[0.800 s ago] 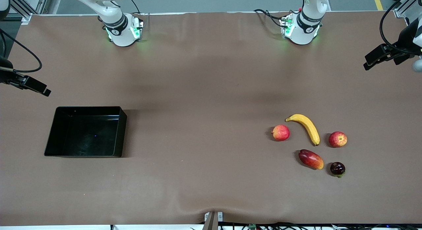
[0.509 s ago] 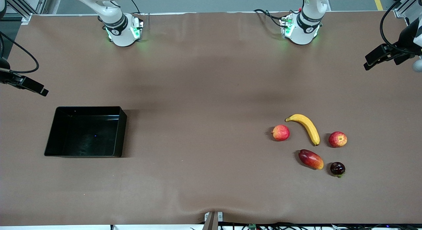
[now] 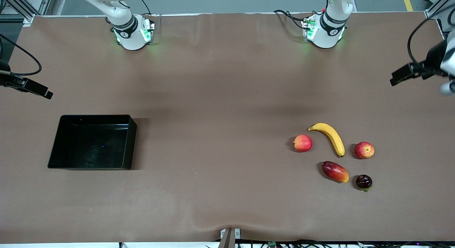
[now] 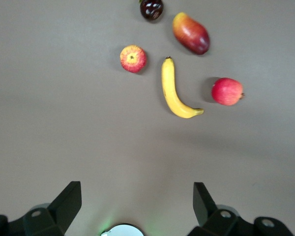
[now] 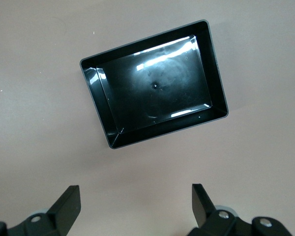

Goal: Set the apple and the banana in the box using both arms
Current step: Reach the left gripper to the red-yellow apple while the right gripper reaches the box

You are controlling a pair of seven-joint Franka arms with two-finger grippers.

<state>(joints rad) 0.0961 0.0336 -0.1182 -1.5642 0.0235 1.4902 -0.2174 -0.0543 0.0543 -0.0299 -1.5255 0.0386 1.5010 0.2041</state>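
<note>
The apple [image 3: 364, 150], red with yellow streaks, lies on the table toward the left arm's end. The yellow banana [image 3: 328, 136] lies beside it. The black box [image 3: 132, 141] stands empty toward the right arm's end. My left gripper [image 3: 403, 73] hangs open and empty, high over the table's edge at the left arm's end. Its wrist view shows its open fingers [image 4: 69, 199], with the apple [image 4: 133, 58] and banana [image 4: 173, 91] well below. My right gripper [image 3: 33, 89] is open and empty, high beside the box. Its wrist view shows the box [image 5: 214, 73] below the gripper [image 5: 136, 196].
A pinkish-red round fruit [image 3: 302, 143], a red-orange mango [image 3: 335, 171] and a small dark fruit [image 3: 364, 182] lie around the banana. They also show in the left wrist view: round fruit [image 4: 227, 91], mango [image 4: 191, 33], dark fruit [image 4: 151, 9]. Brown table [image 3: 227, 98].
My left gripper has shifted a little over the table's end, lower in the front view. My right gripper has shifted slightly. The fruits and the box have not moved.
</note>
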